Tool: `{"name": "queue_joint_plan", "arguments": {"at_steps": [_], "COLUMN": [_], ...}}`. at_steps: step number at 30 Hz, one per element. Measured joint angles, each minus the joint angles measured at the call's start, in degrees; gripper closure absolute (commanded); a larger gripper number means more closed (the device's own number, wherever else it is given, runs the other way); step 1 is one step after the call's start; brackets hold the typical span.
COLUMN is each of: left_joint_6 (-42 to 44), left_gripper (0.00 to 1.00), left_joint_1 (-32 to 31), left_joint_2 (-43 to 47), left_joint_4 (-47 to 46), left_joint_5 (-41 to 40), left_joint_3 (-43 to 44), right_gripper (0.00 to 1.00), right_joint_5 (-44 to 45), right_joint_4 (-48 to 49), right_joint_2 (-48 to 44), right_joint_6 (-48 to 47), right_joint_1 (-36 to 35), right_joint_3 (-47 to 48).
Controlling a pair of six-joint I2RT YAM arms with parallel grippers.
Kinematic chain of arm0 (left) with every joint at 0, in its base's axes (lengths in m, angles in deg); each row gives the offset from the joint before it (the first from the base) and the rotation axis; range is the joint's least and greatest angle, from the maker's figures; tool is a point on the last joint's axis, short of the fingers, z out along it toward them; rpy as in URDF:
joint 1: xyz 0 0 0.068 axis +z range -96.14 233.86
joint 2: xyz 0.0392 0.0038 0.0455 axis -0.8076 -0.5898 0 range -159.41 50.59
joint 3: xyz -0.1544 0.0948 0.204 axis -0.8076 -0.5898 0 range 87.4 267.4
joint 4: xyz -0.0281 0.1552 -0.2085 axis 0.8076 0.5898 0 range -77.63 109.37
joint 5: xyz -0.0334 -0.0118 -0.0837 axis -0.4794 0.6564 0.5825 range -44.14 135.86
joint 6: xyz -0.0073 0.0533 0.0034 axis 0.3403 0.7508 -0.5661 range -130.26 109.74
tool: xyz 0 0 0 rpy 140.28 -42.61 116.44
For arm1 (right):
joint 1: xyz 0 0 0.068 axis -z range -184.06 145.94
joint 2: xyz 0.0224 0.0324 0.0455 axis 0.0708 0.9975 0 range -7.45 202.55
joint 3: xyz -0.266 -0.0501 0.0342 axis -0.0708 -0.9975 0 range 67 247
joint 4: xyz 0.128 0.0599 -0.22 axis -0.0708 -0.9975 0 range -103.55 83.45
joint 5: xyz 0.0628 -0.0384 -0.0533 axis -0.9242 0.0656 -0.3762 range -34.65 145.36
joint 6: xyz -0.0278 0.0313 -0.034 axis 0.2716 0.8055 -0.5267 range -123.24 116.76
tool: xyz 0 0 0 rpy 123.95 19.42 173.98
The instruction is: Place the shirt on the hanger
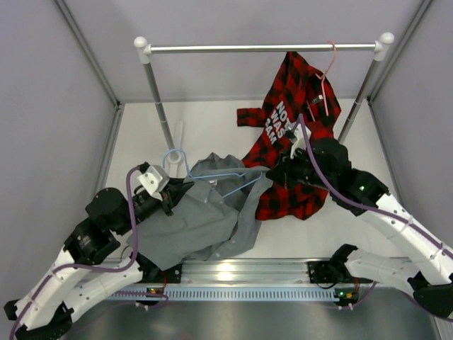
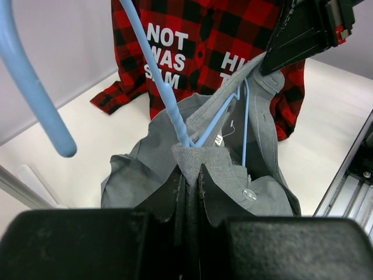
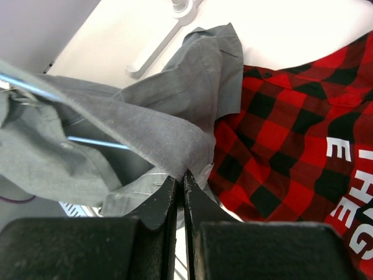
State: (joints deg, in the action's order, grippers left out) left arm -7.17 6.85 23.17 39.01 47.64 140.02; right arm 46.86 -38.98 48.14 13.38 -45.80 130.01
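The grey shirt [image 1: 202,216] hangs off the table between the arms, with the light-blue wire hanger [image 1: 212,177] partly inside it, its hook toward the rack post. In the left wrist view the hanger [image 2: 160,81] runs down into the shirt's collar [image 2: 198,157]. My left gripper [image 1: 170,198] is shut on the shirt's collar [image 2: 193,175]. My right gripper [image 1: 272,173] is shut on a fold of the shirt [image 3: 175,146] and holds it up and taut. The hanger wire [image 3: 96,142] shows under the fabric.
A red-and-black plaid shirt [image 1: 297,127] with white lettering hangs on a pink hanger [image 1: 327,67] from the metal rack bar [image 1: 262,48] and drapes onto the table beside my right gripper. The rack's left post [image 1: 157,99] stands behind the grey shirt. An aluminium rail [image 1: 241,273] runs along the near edge.
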Motion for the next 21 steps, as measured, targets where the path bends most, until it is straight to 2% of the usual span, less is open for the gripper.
{"name": "queue_joint_plan", "arguments": {"at_steps": [7, 12, 15, 18, 21], "left_joint_6": [-2.25, -8.11, -10.12, -10.47, -10.1], "left_gripper": [1.0, 1.0, 1.0, 1.0, 1.0], "left_joint_1": [0.02, 0.02, 0.0, 0.13, 0.46], "left_joint_2": [-4.87, -10.78, -14.19, -19.78, -23.71], "left_joint_4": [-0.09, -1.92, -3.06, -3.04, -5.22], "left_joint_5": [-1.05, -8.22, -11.87, -15.23, -13.27], "left_joint_3": [1.99, 6.12, 9.27, 14.82, 16.65], "right_gripper": [1.0, 1.0, 1.0, 1.0, 1.0], "right_joint_5": [-8.17, -12.13, -11.65, -7.23, -3.37], "right_joint_4": [1.62, 8.57, 12.59, 15.02, 18.62], "right_joint_2": [0.02, 2.58, 6.45, 9.62, 12.35], "right_joint_6": [2.62, 8.59, 12.02, 14.08, 15.76], "right_joint_1": [0.26, -2.64, -6.43, -10.14, -12.39], "right_joint_3": [1.62, 2.4, 3.89, 5.9, 7.65]}}
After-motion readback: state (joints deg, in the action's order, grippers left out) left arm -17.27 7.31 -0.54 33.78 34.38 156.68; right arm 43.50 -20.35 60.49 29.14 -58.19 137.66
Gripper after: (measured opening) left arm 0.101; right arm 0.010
